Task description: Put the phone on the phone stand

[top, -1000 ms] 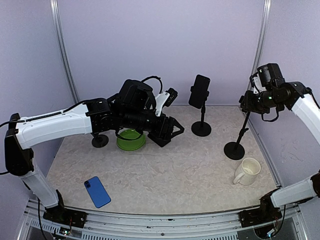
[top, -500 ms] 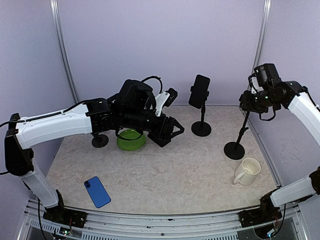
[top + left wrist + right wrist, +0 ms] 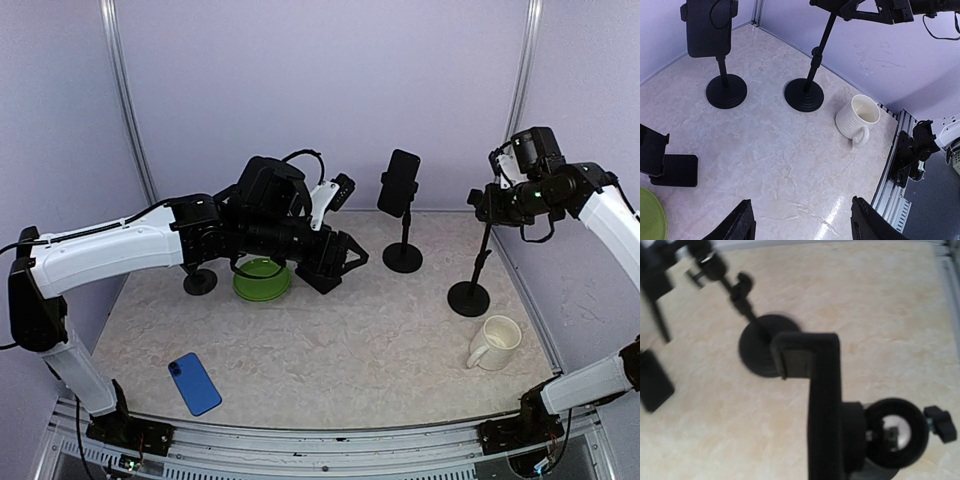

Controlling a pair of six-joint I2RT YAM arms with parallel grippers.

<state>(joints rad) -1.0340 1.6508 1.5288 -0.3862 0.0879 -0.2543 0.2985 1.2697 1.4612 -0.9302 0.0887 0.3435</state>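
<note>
Nearest me, the blue phone (image 3: 194, 384) lay flat on the table (image 3: 350, 350) toward its front left corner, well apart from both arms. Any marking on its back was too small to read. Farther in on the right stood a white mug (image 3: 495, 342), showing only its bare cream inside. Just behind it rose a phone stand (image 3: 468, 298), with the right gripper (image 3: 486, 204) at its head; those jaws had closed on it. The left gripper (image 3: 350, 258) hung over mid-table, fingers spread wide and holding nothing. Behind that arm sat a green bowl (image 3: 262, 284), its contents hidden. At the back, a black phone (image 3: 399, 183) sat clamped in another stand (image 3: 403, 257).
</note>
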